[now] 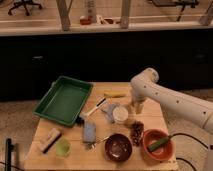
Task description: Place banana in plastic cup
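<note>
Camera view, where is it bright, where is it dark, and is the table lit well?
Camera view: the table is evenly lit; the counter front behind it is dark. The banana, the plastic cup and the gripper, just right of the banana, all sit in the light.

Office-style lab: swivel-chair bases [25,6] behind partition posts [63,15]; wooden worktop [80,161]; tool [138,108] low over worktop's far right.
</note>
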`<act>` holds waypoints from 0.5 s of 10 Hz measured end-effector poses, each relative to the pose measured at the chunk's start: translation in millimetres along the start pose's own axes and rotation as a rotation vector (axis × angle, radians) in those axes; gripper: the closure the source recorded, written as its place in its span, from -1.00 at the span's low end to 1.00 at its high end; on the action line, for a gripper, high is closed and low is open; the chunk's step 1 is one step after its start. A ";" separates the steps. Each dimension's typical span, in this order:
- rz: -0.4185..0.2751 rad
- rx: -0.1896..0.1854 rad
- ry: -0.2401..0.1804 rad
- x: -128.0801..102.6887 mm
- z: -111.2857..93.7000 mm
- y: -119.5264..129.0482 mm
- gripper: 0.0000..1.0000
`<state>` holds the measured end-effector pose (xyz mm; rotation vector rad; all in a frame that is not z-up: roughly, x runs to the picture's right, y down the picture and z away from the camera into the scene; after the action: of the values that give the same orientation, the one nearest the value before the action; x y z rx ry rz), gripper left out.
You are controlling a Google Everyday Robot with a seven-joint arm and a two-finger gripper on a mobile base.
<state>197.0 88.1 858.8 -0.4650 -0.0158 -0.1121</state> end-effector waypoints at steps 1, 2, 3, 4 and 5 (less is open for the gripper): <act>0.005 0.001 -0.005 -0.7 4.7 -2.5 -0.60; 0.004 0.004 -0.009 -4.8 8.3 -4.6 -0.60; -0.020 0.005 -0.009 -8.7 8.7 -2.5 -0.60; -0.052 0.017 -0.014 -15.9 2.1 -4.8 -0.60; -0.088 0.028 -0.027 -29.5 -7.6 -10.0 -0.60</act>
<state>166.5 78.9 855.2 -0.4380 -0.0646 -0.1913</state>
